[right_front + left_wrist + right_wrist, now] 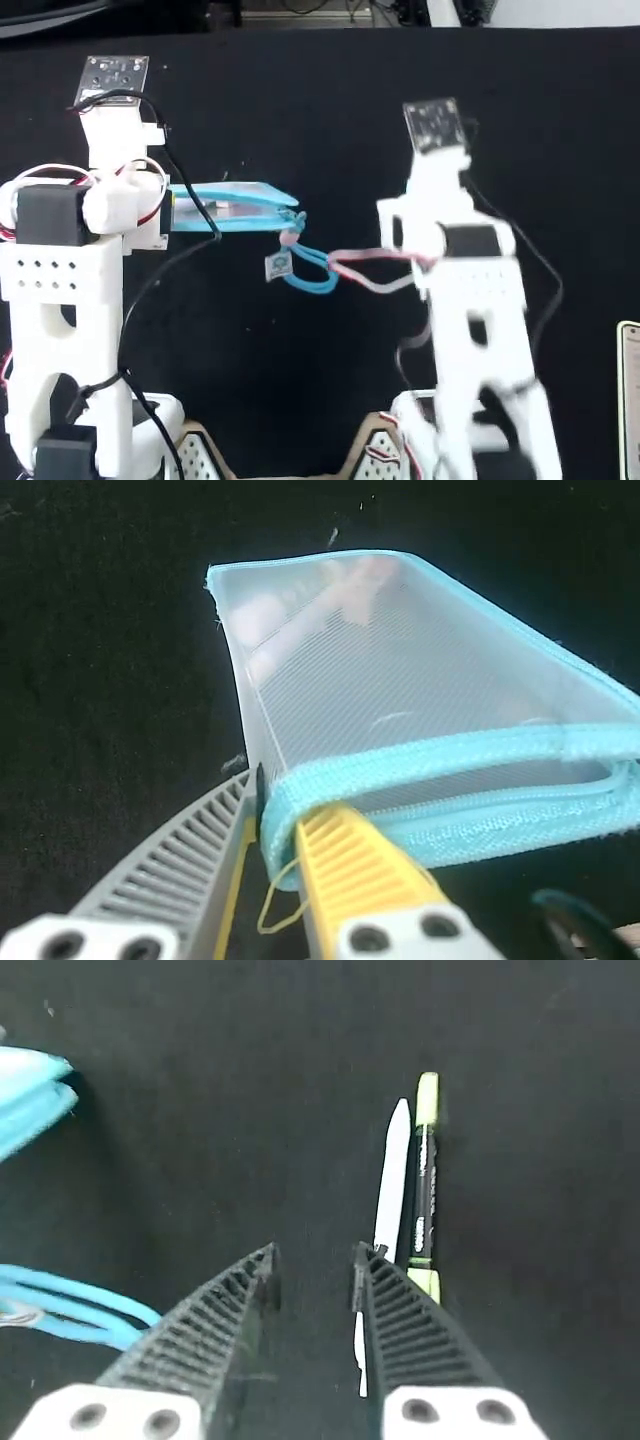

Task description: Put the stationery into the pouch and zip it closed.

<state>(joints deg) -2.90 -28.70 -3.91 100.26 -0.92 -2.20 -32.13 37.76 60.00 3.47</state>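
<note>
A translucent pouch (235, 208) with light-blue zipper trim is held up above the black table; a blue loop strap (310, 277) and a small tag (278, 265) trail from its right end. My left gripper (282, 805) is shut on the pouch's (400, 680) trimmed edge, at the pouch's left end in the high view, and pale pinkish shapes show through the mesh. My right gripper (315, 1255) hangs open above the table with nothing between its fingers. A white pen (391, 1175) and a black pen with green ends (425, 1185) lie side by side just beyond one finger (400, 1320).
The pouch's corner (30, 1100) and the strap (70, 1310) lie off to one side of the right gripper. A white object (630, 400) sits at the table's right edge. The arm bases (60, 400) stand along the front edge.
</note>
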